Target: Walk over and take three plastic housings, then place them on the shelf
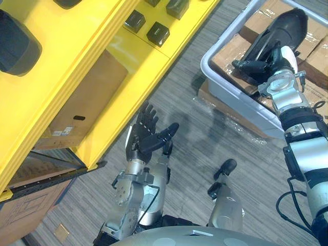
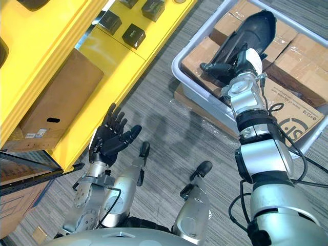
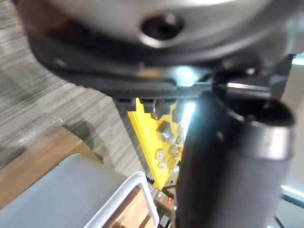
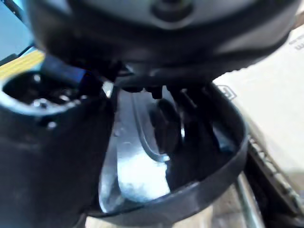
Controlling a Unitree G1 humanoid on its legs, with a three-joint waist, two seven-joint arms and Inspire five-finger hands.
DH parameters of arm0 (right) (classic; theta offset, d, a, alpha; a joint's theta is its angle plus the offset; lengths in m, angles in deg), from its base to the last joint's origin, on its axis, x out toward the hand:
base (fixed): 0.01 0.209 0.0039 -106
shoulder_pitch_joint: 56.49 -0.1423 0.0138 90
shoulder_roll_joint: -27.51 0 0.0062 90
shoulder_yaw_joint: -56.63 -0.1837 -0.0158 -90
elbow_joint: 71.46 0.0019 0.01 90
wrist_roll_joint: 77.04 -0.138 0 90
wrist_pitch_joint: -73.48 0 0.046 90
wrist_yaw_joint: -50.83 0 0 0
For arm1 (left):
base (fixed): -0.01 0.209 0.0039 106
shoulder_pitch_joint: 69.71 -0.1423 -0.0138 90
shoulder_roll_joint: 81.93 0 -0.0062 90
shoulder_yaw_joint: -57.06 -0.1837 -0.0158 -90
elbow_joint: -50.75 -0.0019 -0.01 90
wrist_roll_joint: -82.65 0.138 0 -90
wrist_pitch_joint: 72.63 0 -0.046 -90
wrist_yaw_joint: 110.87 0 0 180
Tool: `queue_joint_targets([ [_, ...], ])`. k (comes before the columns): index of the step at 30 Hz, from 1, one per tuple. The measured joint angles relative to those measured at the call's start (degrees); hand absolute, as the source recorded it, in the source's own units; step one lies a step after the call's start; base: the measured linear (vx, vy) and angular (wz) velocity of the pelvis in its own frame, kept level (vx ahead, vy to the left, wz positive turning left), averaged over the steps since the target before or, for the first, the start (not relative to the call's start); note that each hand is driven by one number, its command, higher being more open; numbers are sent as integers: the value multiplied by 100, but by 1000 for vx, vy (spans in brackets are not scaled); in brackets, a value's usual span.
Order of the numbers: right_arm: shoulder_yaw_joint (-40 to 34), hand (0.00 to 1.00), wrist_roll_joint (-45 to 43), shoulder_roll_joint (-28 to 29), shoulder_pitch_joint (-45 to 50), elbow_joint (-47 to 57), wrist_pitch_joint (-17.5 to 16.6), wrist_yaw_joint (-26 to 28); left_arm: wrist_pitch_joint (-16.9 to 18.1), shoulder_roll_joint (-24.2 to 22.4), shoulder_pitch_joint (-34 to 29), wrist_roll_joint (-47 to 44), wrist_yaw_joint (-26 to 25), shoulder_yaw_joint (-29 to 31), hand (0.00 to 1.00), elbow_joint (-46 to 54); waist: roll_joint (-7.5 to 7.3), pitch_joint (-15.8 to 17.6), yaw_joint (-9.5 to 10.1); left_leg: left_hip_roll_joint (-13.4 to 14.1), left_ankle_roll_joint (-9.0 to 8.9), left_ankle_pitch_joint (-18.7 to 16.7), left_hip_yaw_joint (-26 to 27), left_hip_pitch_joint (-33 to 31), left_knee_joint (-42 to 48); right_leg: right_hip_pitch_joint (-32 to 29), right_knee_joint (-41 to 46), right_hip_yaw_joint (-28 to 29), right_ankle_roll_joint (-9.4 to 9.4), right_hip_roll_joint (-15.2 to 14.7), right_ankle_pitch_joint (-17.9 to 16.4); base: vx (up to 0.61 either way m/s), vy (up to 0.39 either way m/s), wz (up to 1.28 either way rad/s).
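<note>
Spread open and empty, the left hand [image 1: 148, 134] is seen at lower centre. At upper right, a black plastic housing [image 1: 284, 25] lies by the open right hand [image 1: 269, 62] in a grey bin [image 1: 225, 87].

Taped cardboard boxes [image 1: 228, 51] fill a grey tote [image 1: 231, 96] — striped carpet [image 1: 205, 146] around.

Operator: Clearance between yellow shelf [image 1: 138, 56] and grey bin [image 1: 225, 89]?
Manual: Open carpet floor [image 1: 195, 138] separates them. Dark blocks [image 1: 158, 34] occupy the shelf's far end; its near part is bare. A cardboard box [image 1: 87, 97] fills the bay beneath
</note>
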Motion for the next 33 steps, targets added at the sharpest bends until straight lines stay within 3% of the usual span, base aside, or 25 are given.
queue_joint_targets([
  [10,3,100,-1,-73,-6,-61,0,159,-3,5,-41,1,1,44,100,23,-24,-10,-15,10,-8,-1,39,34,-1,27,-49,51,-11,22,-2,1,-2,-1],
  [16,-98,100,-252,-88,390,634,-575,11,-13,11,-280,12,-3,148,100,230,-167,-6,-39,62,-30,-22,150,55,-2,-21,-85,181,4,73,22,22,-14,-11],
  [19,-302,100,-291,-87,873,1600,-932,-414,-13,9,-288,16,-28,267,100,230,-246,10,-119,122,-47,-48,208,56,-3,-72,-84,257,-8,132,39,36,-25,-13],
  [24,-1064,100,-276,-42,1811,3092,-1824,-1315,-12,-21,-308,233,-151,489,100,231,-390,74,-315,148,-52,-131,365,168,-4,-80,-85,421,-7,150,38,38,-16,-15],
  [27,-1511,100,-274,46,2508,3842,-2010,-1571,-11,-25,-354,234,-195,629,100,255,-546,75,-375,155,-45,-195,477,193,-3,-136,-85,533,-4,149,34,37,0,-19],
  [33,-2089,100,-279,647,3777,4554,-2006,-1739,-12,-20,-470,236,-373,938,100,458,-782,104,-556,188,-58,-315,614,197,93,-185,-85,671,-3,172,33,38,-4,-12],
])
